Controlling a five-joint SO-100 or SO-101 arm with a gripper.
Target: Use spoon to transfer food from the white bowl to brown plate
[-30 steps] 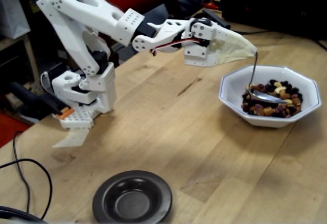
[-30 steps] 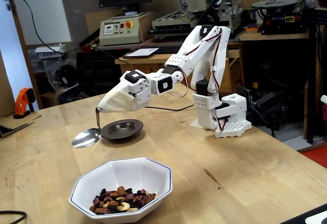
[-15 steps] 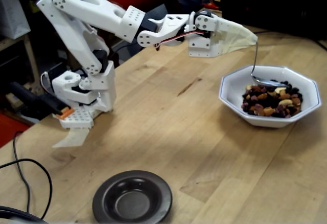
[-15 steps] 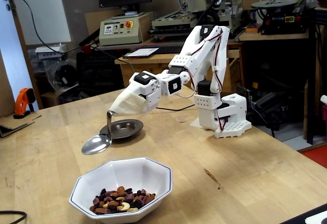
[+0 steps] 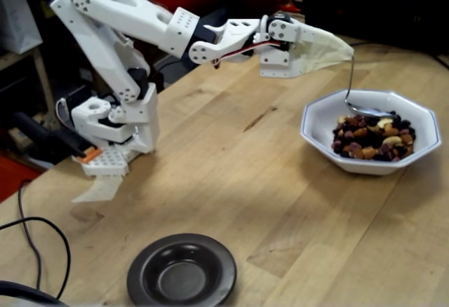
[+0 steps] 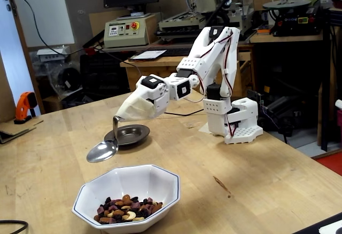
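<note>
The spoon (image 5: 353, 95) hangs from the tip of the hand (image 5: 349, 56), handle nearly vertical, bowl end lowest. In a fixed view its bowl (image 6: 102, 150) is raised clear above the white bowl (image 6: 128, 183), tilted, and appears to carry no pieces. In the other fixed view the spoon bowl lines up with the far inner side of the white bowl (image 5: 319, 121), just above the food (image 5: 373, 137).

The food (image 6: 127, 210) is a heap of dark, brown and cream pieces lying in the bottom of the white bowl.

The hand (image 6: 118, 117) is wrapped in a pale cloth-like cover, so the fingers are hidden; the spoon handle emerges from the tip of the cover and is carried there, so the hand is closed on the spoon.

The brown plate (image 5: 182, 271) sits on the table (image 5: 231, 174) well apart from the white bowl, with its centre bare. In the second fixed view the plate (image 6: 127, 134) lies behind the spoon.

The arm base (image 6: 234, 117) stands on the table (image 6: 256, 180), with the arm stretched out toward the white bowl.
</note>
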